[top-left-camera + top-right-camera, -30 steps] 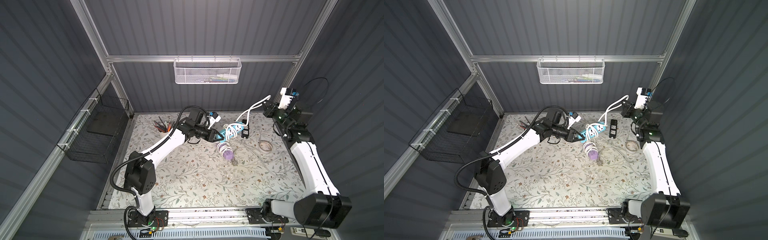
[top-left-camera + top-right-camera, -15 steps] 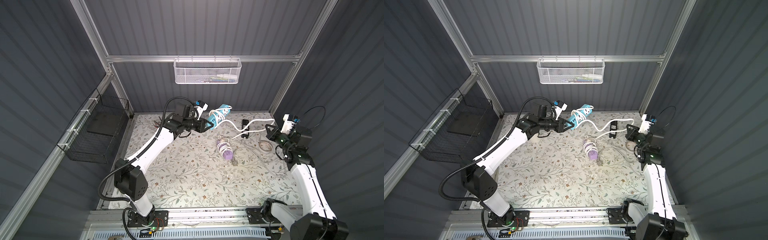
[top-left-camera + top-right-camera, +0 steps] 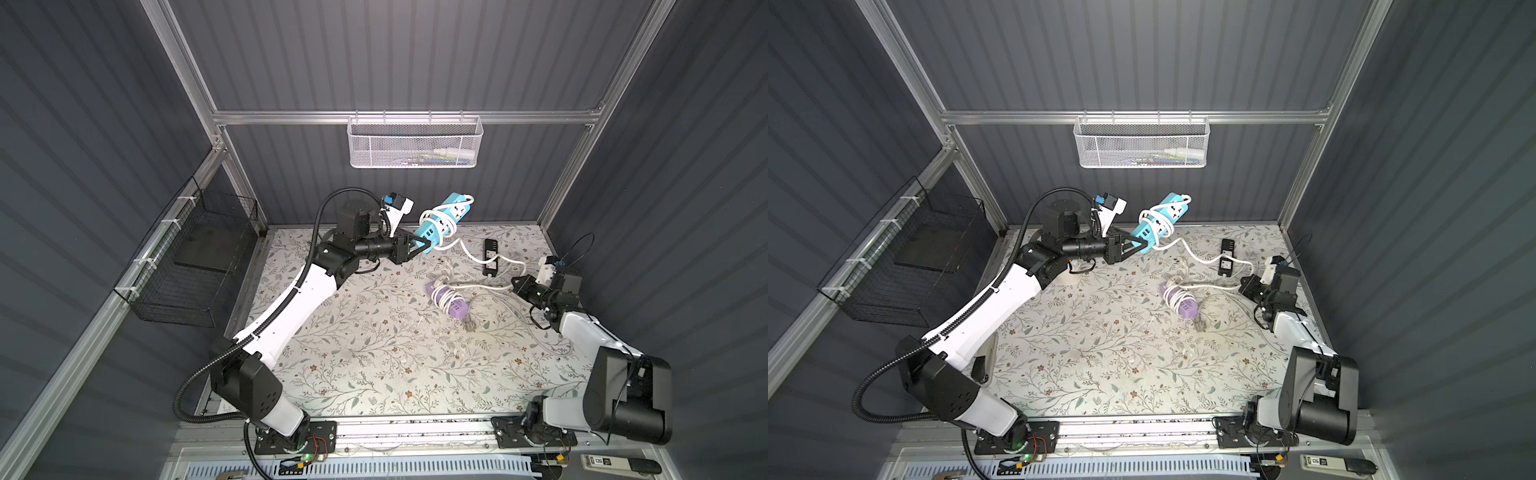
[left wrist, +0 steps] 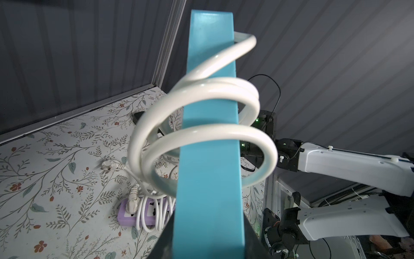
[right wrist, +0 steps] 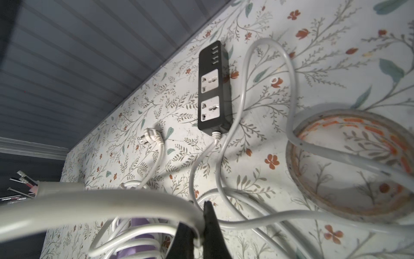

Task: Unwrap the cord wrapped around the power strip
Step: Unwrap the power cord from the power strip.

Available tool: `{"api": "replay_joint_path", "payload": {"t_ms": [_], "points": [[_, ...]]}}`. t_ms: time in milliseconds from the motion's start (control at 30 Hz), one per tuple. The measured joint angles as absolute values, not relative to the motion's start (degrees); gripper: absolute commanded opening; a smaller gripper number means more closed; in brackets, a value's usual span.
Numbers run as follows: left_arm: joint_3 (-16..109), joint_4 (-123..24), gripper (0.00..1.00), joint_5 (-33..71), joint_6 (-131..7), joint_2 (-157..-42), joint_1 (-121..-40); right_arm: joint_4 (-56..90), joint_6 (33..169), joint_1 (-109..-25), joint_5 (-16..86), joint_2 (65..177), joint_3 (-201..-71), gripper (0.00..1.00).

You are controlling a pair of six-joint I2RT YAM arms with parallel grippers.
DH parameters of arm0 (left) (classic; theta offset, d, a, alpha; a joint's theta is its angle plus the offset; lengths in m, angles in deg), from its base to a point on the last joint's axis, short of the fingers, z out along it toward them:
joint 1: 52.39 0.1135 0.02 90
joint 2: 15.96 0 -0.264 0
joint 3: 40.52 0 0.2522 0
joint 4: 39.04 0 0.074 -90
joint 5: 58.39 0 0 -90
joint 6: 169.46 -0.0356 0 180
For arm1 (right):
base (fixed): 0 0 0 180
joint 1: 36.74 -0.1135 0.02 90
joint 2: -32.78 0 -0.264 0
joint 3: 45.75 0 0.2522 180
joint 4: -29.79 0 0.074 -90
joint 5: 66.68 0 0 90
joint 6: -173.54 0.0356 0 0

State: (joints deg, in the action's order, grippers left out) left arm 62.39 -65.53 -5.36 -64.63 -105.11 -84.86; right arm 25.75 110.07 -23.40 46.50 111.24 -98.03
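Coils of thick white cord (image 4: 224, 86) ring the turquoise plastic power strip (image 3: 451, 212) clamped aloft in left gripper (image 3: 424, 245), right gripper (image 3: 516, 284) pinching the cord's tail.

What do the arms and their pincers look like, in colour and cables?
Left arm and right arm have white shells and black joints. A black ribbed hose runs along the left one. Each wrist bears a white bracket. The left pincer and right pincer are black.
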Motion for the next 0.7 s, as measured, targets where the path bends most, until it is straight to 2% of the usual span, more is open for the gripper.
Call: {"api": "replay_joint_path", "payload": {"t_ms": [367,700], "points": [[60.4,-65.1,0.00,-3.6,-65.5,-105.1,-84.9,24.2,115.7,-21.1,41.3,111.6,-94.7,0.00],[59.9,-65.2,0.00,-2.2,-65.9,-104.3,-84.7,23.6,121.4,-20.0,42.0,109.6,-89.7,0.00]]}}
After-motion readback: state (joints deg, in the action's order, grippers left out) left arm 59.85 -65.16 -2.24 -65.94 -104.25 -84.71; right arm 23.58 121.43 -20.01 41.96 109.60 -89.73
